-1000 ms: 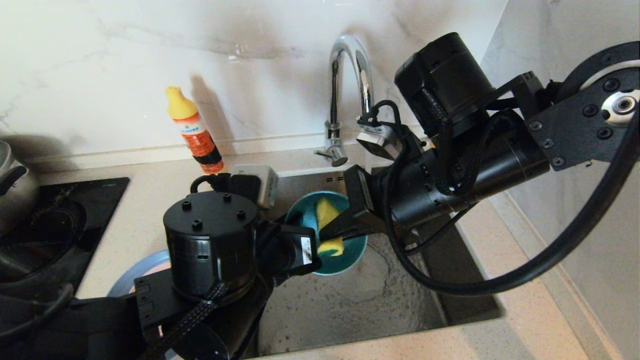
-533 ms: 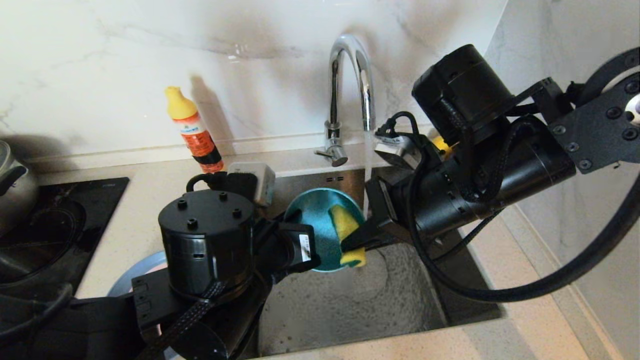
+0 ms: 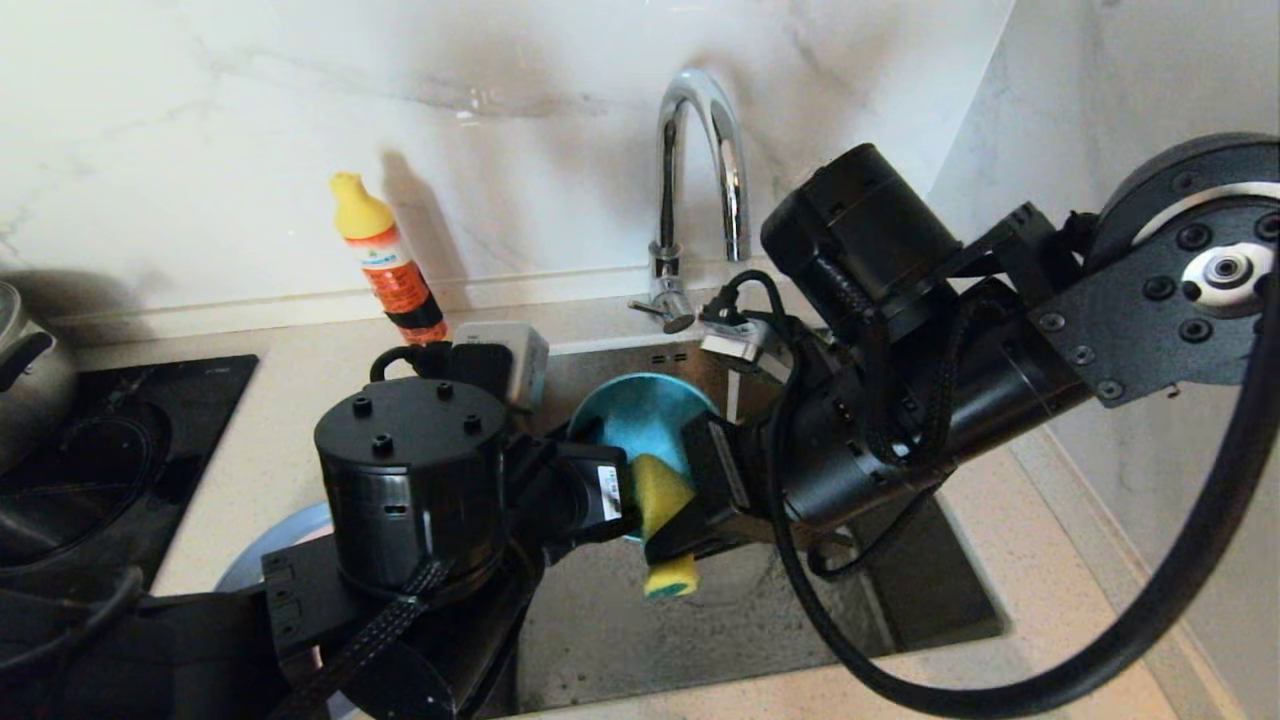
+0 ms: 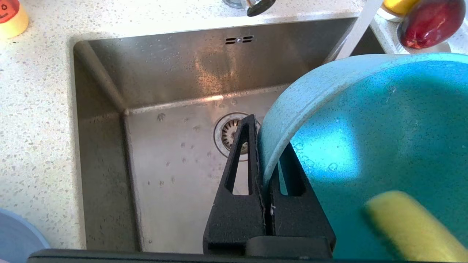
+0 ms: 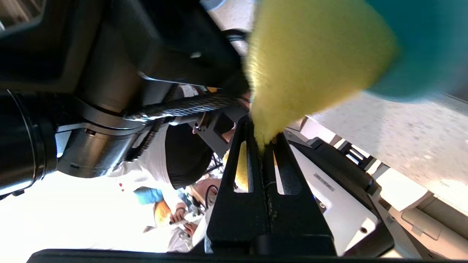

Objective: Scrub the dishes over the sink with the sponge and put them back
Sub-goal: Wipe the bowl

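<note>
The right end effector (image 3: 668, 540), clamped on the sponge (image 3: 664, 498), rubs the teal bowl (image 3: 640, 420) that the left end effector (image 4: 264, 160) pinches by its rim over the sink (image 4: 164, 91); scrubbing looks mid-way, with the blue-grey plate (image 3: 262, 540) waiting on the bench.

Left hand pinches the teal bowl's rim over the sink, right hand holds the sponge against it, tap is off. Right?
Not quite: the tap is running. The left wrist view shows a stream of water falling behind the teal bowl. The rest holds: the left hand pinches the rim over the sink, and the right hand holds the sponge against it.
</note>
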